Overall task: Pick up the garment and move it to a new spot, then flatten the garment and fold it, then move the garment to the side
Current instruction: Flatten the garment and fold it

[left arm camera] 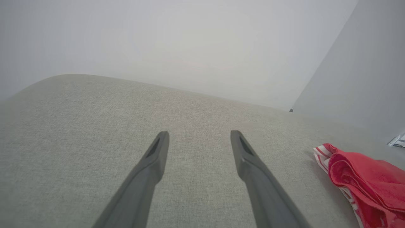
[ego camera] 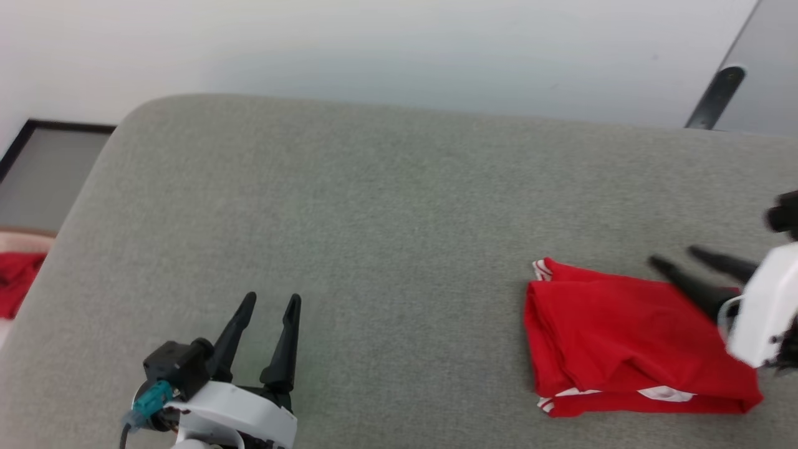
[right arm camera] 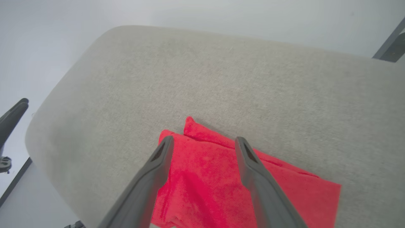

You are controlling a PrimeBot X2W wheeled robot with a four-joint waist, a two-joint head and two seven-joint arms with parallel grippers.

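The garment (ego camera: pixel 623 337) lies folded on the grey upholstered surface (ego camera: pixel 374 218), directly beneath the open, empty right pincer (ego camera: pixel 671 254) and well apart from the open left pincer (ego camera: pixel 272 297), so folding and side placement appear complete.

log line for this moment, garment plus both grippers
garment: folded, on grey cushion | left gripper: open, empty, apart from garment | right gripper: open, over garment

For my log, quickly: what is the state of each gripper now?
Left gripper: open, holding nothing.
Right gripper: open over the garment, holding nothing.
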